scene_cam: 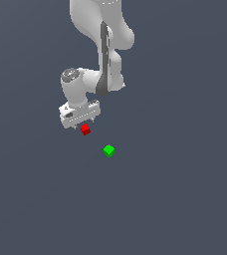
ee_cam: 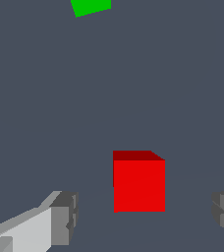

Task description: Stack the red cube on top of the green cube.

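In the exterior view the white arm (scene_cam: pixel 103 45) is reaching down from the top of frame, and its gripper (scene_cam: pixel 87 124) is hanging right over the red cube (scene_cam: pixel 85 130). That cube is sitting on the dark grey floor (scene_cam: pixel 185 199), peeking out just below the gripper body. The green cube (scene_cam: pixel 109 150) is lying near it, lower and toward the exterior view's right, apart from the red one. From here the fingertips are showing only as tiny stubs, so the spread is hard to judge.

The wrist view is settling that: the two grey fingertips (ee_cam: pixel 65 216) are standing wide apart, with the red cube (ee_cam: pixel 139 184) sitting between them and touching neither. The green cube (ee_cam: pixel 91 7) is showing only as a sliver cut off at the frame edge, well beyond the red one.
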{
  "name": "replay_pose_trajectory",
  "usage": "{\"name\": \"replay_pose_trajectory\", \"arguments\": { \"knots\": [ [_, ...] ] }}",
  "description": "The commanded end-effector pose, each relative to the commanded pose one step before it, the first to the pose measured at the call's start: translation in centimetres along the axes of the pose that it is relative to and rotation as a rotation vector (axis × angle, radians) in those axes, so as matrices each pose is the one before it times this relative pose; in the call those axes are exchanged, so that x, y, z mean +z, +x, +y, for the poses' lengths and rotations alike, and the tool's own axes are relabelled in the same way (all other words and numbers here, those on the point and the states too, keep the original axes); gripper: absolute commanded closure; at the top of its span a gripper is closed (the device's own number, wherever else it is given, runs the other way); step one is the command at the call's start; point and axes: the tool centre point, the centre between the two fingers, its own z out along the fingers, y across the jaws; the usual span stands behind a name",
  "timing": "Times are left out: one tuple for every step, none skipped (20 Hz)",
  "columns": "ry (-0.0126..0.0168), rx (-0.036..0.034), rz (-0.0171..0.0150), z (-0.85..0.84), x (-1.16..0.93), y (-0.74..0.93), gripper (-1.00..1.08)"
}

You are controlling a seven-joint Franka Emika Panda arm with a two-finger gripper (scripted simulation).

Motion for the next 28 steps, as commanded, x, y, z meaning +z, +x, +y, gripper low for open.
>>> {"name": "replay_pose_trajectory", "arguments": {
  "knots": [
    [-0.00038,-0.00434,0.00028,0.140,0.051,-0.075,-0.92],
    [0.00000,0.00000,0.00000,0.004,-0.002,0.024,-0.92],
    [0.00018,0.00181,-0.00019,-0.049,-0.014,0.000,-0.92],
    [0.00000,0.00000,0.00000,0.000,0.027,-0.001,-0.92],
    [0.00000,0.00000,0.00000,-0.001,0.080,-0.003,-0.92],
    [0.00000,0.00000,0.00000,-0.001,0.132,-0.005,-0.92],
    [0.00000,0.00000,0.00000,-0.002,0.185,-0.007,-0.92],
    [0.00000,0.00000,0.00000,-0.002,0.237,-0.008,-0.92],
    [0.00000,0.00000,0.00000,-0.002,0.288,-0.010,-0.92],
    [-0.00006,-0.00068,0.00011,-0.024,0.333,0.014,-0.92],
    [0.00000,0.00000,0.00000,-0.002,0.388,-0.013,-0.92],
    [0.00000,0.00000,0.00000,-0.001,0.437,-0.014,-0.92],
    [0.00000,0.00000,0.00000,0.001,0.483,-0.013,-0.92],
    [-0.00007,-0.00068,0.00010,-0.017,0.472,0.015,-0.92],
    [0.00000,0.00000,0.00000,0.007,0.423,-0.007,-0.92],
    [0.00000,0.00000,0.00000,0.009,0.369,-0.003,-0.92],
    [0.00000,0.00000,0.00000,0.011,0.317,0.000,-0.92],
    [0.00000,0.00000,0.00000,0.012,0.266,0.002,-0.92],
    [-0.00006,-0.00068,0.00010,-0.010,0.210,0.029,-0.92],
    [0.00000,0.00000,0.00000,0.011,0.166,0.004,-0.92],
    [0.00000,0.00000,0.00000,0.008,0.118,0.003,-0.92],
    [0.00000,0.00000,0.00000,0.005,0.071,0.002,-0.92],
    [0.00000,0.00000,0.00000,0.002,0.023,0.001,-0.92],
    [0.00000,0.00000,0.00000,0.000,0.000,0.000,1.08],
    [0.00000,0.00000,0.00000,0.000,0.000,0.000,1.08],
    [0.00000,0.00000,0.00000,0.000,0.000,0.000,1.08],
    [0.00000,0.00000,0.00000,0.000,0.000,0.000,1.08],
    [0.00000,0.00000,0.00000,0.000,0.000,0.000,1.08]
  ]
}}
